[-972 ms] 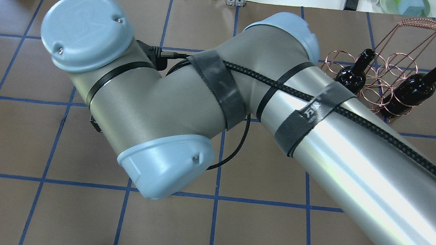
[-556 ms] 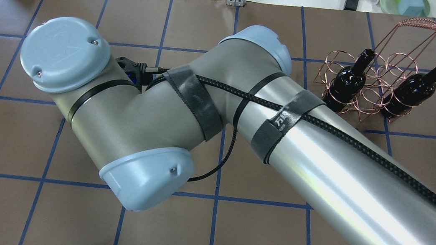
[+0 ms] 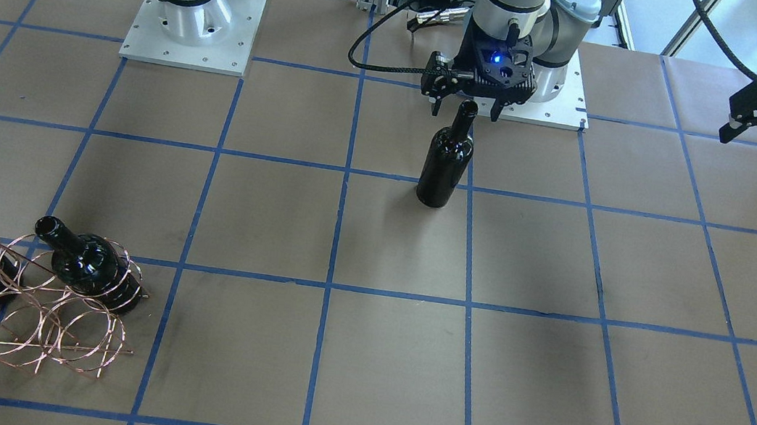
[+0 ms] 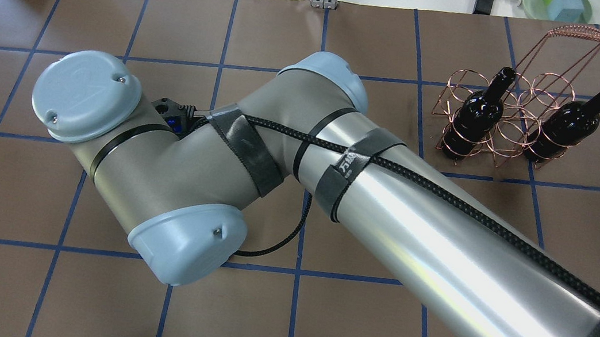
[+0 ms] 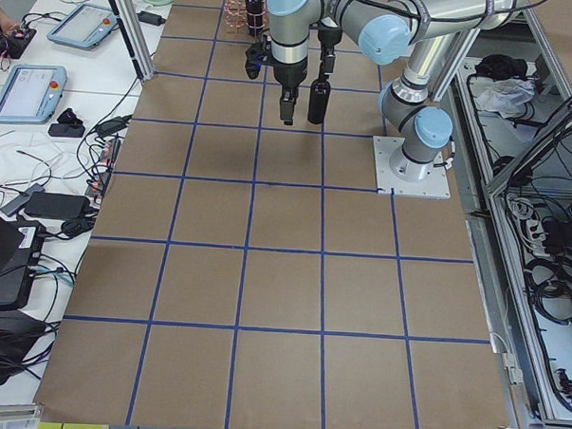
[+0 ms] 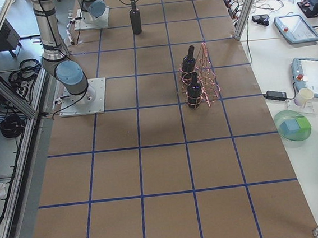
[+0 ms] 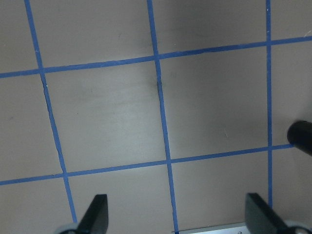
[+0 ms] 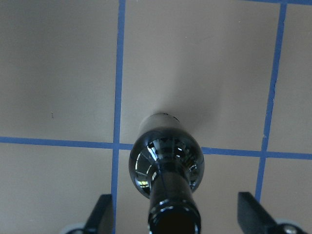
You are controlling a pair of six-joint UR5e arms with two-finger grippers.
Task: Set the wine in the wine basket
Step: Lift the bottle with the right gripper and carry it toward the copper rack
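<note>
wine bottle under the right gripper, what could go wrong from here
1. The wine bottle stands free and upright, with the open right gripper set only around the top of its glossy neck. A grip that high could slip or tip it.
2. The wine basket sits far across the table and already holds two bottles. The carried bottle could knock them or the thin wire rings.
</note>
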